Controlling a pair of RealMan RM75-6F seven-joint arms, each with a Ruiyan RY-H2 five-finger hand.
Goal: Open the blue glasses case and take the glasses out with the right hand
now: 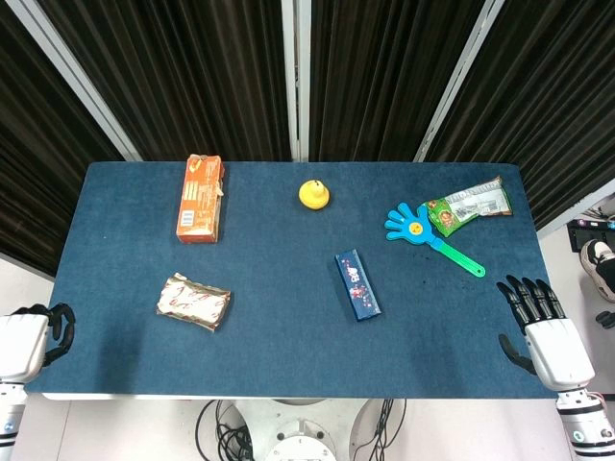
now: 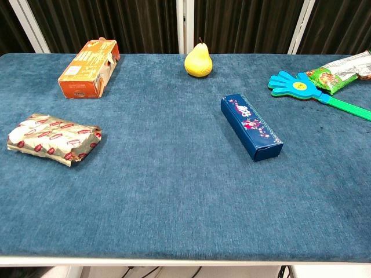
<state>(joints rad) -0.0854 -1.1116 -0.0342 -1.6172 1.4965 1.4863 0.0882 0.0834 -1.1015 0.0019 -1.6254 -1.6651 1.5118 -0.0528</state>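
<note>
1. One blue glasses case [image 1: 357, 284] lies closed and flat on the blue table [image 1: 288, 346]. It sits a little right of the table's middle, its long side running from far-left to near-right. Every other place below is told from this case.
2. One yellow pear [image 1: 313, 194] stands upright beyond the case, toward the far edge and slightly to its left, well apart from it.
3. One orange carton [image 1: 200, 198] lies on its side far to the left of the case and further back. In the chest view its far end looks torn open.
4. One shiny wrapped packet [image 1: 194, 302], gold with red marks, lies to the left of the case, about level with it and well apart.
5. One blue hand-shaped clapper [image 1: 430, 236] with a green handle lies to the right of the case and a little further back.
6. One green snack bag [image 1: 469, 206] lies just beyond the clapper, further right and back from the case; its end seems to touch the clapper's palm.
7. One right hand [image 1: 540, 327] hovers at the table's near-right edge, right of the case and well apart from it. Its dark fingers [image 1: 527, 296] are stretched out and spread, grasping nothing.
8. One left hand [image 1: 36, 338] hovers at the near-left edge, far left of the case. Its fingers [image 1: 61, 328] curl loosely over the rim with a gap between them, and nothing is in them.
9. The chest view shows neither hand.
</note>
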